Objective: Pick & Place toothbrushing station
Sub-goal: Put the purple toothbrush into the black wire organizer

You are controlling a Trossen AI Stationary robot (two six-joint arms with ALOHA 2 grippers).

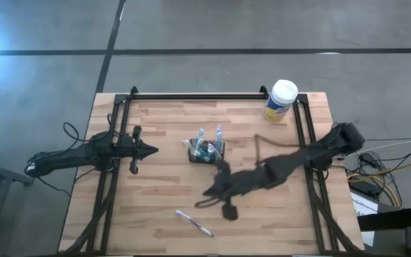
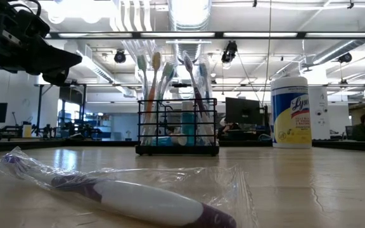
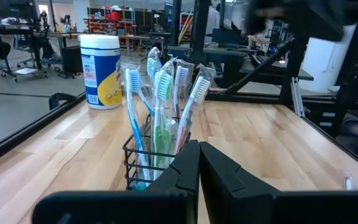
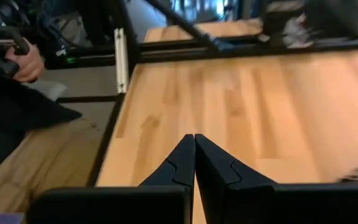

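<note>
Standing mid-table: small black wire-mesh holder (image 1: 205, 152) keeping toothbrushes upright. Wrapped white-and-purple toothbrush (image 1: 194, 223) lies apart, likely awaiting pickup. Left hand (image 1: 153, 150) and right hand (image 1: 209, 191): fingers together, empty.

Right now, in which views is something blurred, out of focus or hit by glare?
High view: the right arm's gripper is smeared by motion, and glare whitens the floor's far left corner. Low view: the plastic-wrapped purple-and-white toothbrush up close is soft, while the black wire-mesh holder is sharp under bright ceiling lights. Right wrist view: the wooden table is blurred.
</note>
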